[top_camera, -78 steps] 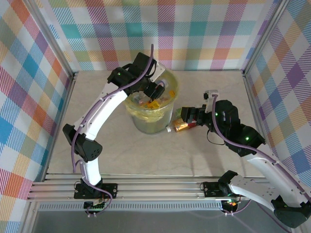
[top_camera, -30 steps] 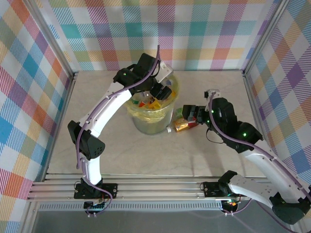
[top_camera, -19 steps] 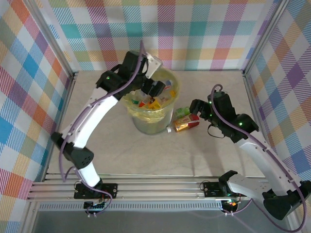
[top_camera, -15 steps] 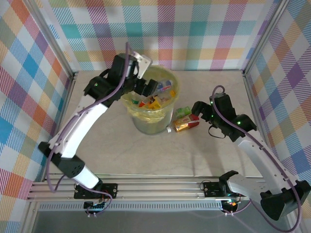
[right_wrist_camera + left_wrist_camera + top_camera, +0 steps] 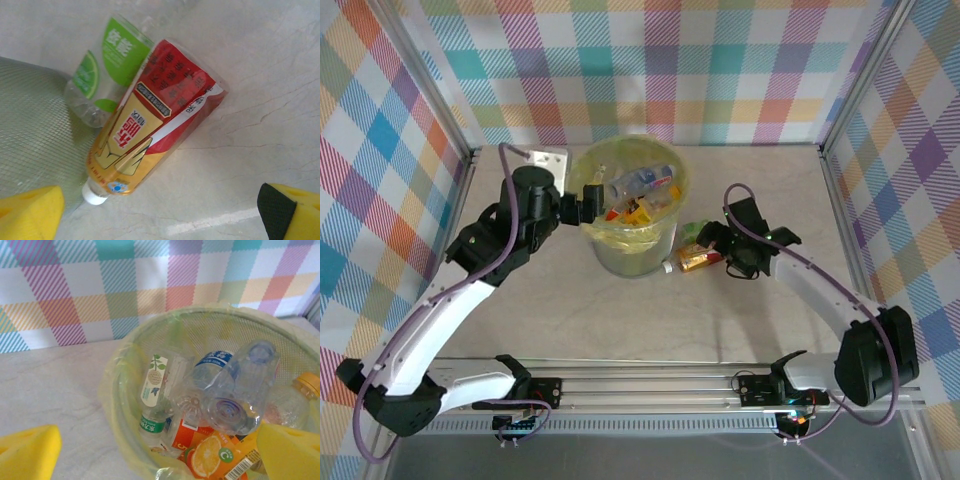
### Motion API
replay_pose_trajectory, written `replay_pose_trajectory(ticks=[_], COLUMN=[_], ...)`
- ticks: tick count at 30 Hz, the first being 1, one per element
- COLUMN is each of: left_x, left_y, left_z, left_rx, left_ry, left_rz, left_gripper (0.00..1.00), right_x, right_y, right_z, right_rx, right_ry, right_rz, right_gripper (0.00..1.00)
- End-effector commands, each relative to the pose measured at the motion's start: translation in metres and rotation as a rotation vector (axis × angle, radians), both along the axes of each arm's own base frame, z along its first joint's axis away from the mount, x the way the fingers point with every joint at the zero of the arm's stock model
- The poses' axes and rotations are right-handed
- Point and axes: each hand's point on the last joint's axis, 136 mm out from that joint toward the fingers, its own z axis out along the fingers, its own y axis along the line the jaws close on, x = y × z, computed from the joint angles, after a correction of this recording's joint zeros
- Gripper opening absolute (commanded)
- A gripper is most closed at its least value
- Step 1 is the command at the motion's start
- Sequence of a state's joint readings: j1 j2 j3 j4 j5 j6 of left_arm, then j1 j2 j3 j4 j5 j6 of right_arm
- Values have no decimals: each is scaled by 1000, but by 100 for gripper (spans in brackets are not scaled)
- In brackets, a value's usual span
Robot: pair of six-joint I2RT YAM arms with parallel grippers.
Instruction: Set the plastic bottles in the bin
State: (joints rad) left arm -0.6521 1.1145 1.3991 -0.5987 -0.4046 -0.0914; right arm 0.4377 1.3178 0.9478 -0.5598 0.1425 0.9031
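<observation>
1. Here the bin [image 5: 632, 258], lined with a yellow-green bag [image 5: 109, 390], stands on the bench [image 5: 620, 320] between the two arms
2. Left gripper [image 5: 582, 210]: beside the bin's left rim, jaws spread wide and empty; in the wrist view its yellow fingertips [image 5: 27, 452] sit at the lower corners, with the bin's mouth between them
3. Inside the bin: a heap of plastic bottles [image 5: 635, 195], among them a blue-labelled bottle [image 5: 220, 390], a leaf-labelled bottle [image 5: 155, 377], an orange-labelled bottle [image 5: 202, 455] and an orange-capped bottle [image 5: 300, 390]
4. Right gripper [image 5: 720, 245]: low over the bench just right of the bin, jaws wide, holding nothing
5. In front of it, two bottles lie on their sides on the bench, touching each other: a red-and-gold bottle [image 5: 150, 125], white cap toward the bin's mesh wall, and a green-labelled bottle [image 5: 112, 62] behind it, close against that wall
</observation>
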Motion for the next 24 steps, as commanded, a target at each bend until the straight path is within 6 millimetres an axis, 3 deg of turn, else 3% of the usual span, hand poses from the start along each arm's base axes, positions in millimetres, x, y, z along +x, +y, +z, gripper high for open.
replay_pose_trajectory(ticks=[1, 9, 18, 24], left_x=[-3, -10, -4, -1], left_y=[14, 25, 16, 12], left_z=[17, 14, 3, 0], left_rx=[-99, -121, -96, -87], left_ry=[-76, -108, -75, -64], left_rz=[75, 108, 81, 69], left_gripper=[100, 100, 100, 100], right_x=[14, 25, 35, 35], right_y=[7, 18, 26, 21], right_z=[-6, -30, -48, -64], right_rx=[57, 61, 42, 2], right_ry=[-13, 31, 73, 107], right_rz=[-45, -56, -59, -71], right_gripper=[100, 100, 100, 100])
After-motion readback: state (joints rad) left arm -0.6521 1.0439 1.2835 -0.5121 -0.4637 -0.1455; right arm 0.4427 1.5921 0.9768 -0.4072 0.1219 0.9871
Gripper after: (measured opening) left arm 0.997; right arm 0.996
